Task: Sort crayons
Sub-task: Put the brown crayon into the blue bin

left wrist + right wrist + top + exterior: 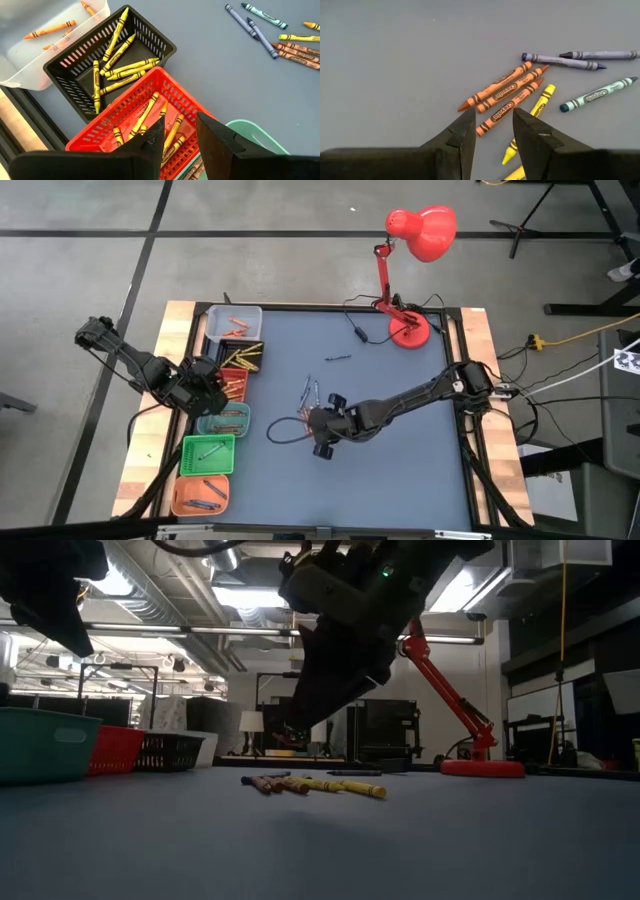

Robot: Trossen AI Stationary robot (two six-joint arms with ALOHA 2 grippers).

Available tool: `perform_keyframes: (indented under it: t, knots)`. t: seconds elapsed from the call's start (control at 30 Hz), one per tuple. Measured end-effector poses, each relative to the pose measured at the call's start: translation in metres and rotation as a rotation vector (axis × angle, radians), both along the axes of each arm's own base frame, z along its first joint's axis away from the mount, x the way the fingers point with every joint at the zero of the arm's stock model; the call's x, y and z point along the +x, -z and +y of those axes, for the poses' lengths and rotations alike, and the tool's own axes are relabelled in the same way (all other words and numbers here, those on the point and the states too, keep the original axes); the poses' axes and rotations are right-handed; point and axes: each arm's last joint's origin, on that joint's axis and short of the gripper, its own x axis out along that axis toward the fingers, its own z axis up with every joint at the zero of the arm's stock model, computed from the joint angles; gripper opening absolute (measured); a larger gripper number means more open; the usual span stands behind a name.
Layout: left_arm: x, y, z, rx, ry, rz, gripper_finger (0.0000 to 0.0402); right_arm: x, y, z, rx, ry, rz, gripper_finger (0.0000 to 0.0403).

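From my remote station, I see the right gripper point(492, 135) poised low over the middle of the blue-grey table point(400, 440), its two dark fingers parted with a narrow gap and nothing between them. Just beyond its fingertips lies a loose cluster of crayons point(506, 95): three orange ones side by side, a yellow crayon point(530, 122) angled beside them, a teal crayon point(597, 94) farther out, and two purplish-grey ones near each other at the far end of the group. In the low view the same crayons point(315, 783) lie flat on the table beneath the gripper, which hangs clear of them. The left gripper point(177, 137) hovers over the row of bins along the table's left edge, its fingers also apart and empty, directly above the red basket point(115, 127), which holds several yellow-orange crayons. Next to it the black basket point(65, 80) contains yellow crayons, and the clear white bin point(30, 65) beyond holds a few orange ones. From overhead the row continues toward the near edge with a teal bin point(223, 420), a green bin point(208, 455) and an orange bin point(200, 494). A red desk lamp point(420, 235) stands at the table's far right corner.
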Motion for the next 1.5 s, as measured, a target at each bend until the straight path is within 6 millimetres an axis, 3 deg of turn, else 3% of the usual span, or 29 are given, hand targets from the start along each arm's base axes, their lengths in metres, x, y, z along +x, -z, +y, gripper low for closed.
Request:
perform_keyframes:
  t: [0.6, 1.07, 1.5]
  knots:
    - [0.003, 0.000, -0.002, -0.010, 0.001, -0.012, 0.0096, 0.010, 0.046, 0.001, -0.017, 0.027, 0.068, 0.0127]
    - [0.009, 0.002, -0.006, -0.008, 0.008, -0.015, 0.0096, 0.009, 0.047, 0.001, -0.005, 0.034, 0.073, 0.0127]
    - [0.046, 0.011, -0.027, 0.050, 0.179, -0.022, 0.0096, 0.009, 0.047, 0.001, 0.015, 0.065, 0.070, 0.0126]
